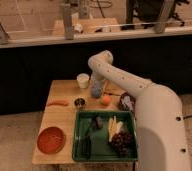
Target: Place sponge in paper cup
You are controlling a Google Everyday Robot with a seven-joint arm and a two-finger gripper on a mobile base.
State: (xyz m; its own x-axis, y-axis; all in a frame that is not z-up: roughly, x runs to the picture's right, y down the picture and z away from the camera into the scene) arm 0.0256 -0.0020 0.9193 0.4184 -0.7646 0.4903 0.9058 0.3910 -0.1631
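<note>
The white paper cup (83, 80) stands upright near the table's back edge. The pale blue sponge (96, 91) is just right of it, under the end of my white arm, close to or on the tabletop. My gripper (96, 87) is at the sponge, reaching down from the arm's bend. I cannot tell whether it holds the sponge. The sponge is outside the cup, level with its lower half.
A round orange fruit (105, 100) lies right of the sponge. A small dark metal cup (79, 103) stands in front of the paper cup. An orange carrot-like item (58, 103) lies left. A green tray (82, 150) of food, a red bowl (51, 140) and a dark bowl (126, 101) are nearby.
</note>
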